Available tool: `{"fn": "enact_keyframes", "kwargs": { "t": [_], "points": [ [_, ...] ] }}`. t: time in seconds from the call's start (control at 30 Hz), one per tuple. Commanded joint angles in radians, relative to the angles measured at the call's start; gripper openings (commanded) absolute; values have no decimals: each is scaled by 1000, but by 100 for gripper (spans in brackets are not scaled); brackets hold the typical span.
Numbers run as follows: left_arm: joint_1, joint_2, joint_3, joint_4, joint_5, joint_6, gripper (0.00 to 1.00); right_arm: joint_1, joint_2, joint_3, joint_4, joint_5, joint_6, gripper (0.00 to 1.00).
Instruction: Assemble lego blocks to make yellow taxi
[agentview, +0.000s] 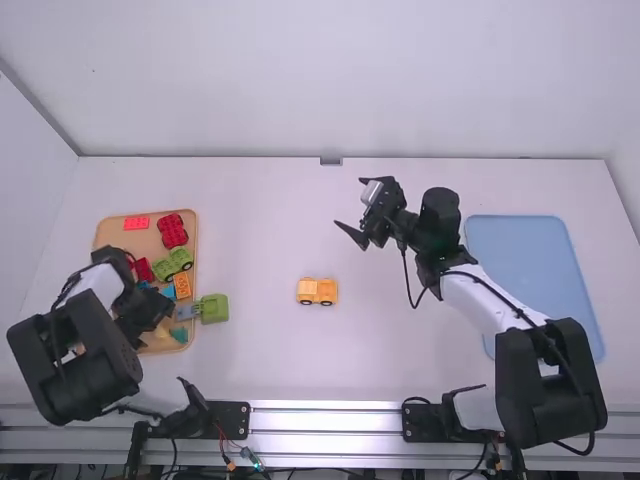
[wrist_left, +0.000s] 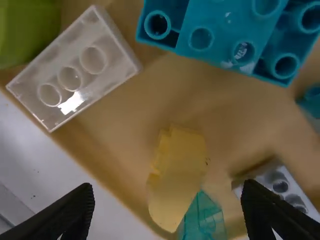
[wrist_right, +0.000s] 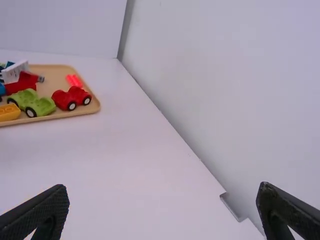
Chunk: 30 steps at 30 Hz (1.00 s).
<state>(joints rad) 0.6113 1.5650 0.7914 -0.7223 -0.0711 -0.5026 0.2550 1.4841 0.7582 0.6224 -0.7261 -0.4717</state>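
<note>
Since the left pincer (wrist_left: 168, 187) is spread wide with nothing held, the pale yellow piece (wrist_left: 179, 172) between its fingers is probably to be picked next. It seems tipped on its side, so the fingers should be centred, lowered straight and closed gently; if it is pinched on the studs, it may be rolled. The translucent teal piece (wrist_left: 204, 220) just beside it could be caught too, so the wrist may need to be turned slightly. Before pressing, the studs should be turned down-side right over the car.

These pieces are held in a wooden tray (wrist_left: 115, 125) at the left of the surface (agentview: 260, 230). Also contained: clear brick (wrist_left: 75, 67), blue-teal bricks (wrist_left: 220, 32), grey brick (wrist_left: 290, 187); farther back, green car (agentview: 170, 264), red car (agentview: 172, 230), red brick (agentview: 137, 222). The tray's right edge is overhung by a green block (agentview: 214, 308).

Yellow car (agentview: 317, 291) is placed mid-surface, outside the tray. Right pincer (wrist_right: 164, 187): opened wide, nothing gripped, raised beyond the car. Blue tray (agentview: 530, 260) is set far right.
</note>
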Motion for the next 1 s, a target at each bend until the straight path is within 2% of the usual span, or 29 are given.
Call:
{"fn": "enact_keyframes", "kwargs": {
  "t": [0.0,0.13,0.3,0.47,0.57,0.97],
  "points": [
    [-2,32,-17,-2,7,-10,73,-6,-27,30,11,1,3,99],
    [-2,55,-15,-2,2,-27,69,-5,-27,30,26,1,3,99],
    [-2,55,-23,-1,5,-34,56,3,-27,30,28,25,3,99],
    [-3,55,-55,58,37,-24,61,-2,-27,30,29,35,3,99],
    [1,55,-59,65,37,-25,60,-1,-27,30,29,35,3,99],
    [-1,55,-59,66,38,-25,37,-2,-27,30,29,43,0,99]
  ]
}}
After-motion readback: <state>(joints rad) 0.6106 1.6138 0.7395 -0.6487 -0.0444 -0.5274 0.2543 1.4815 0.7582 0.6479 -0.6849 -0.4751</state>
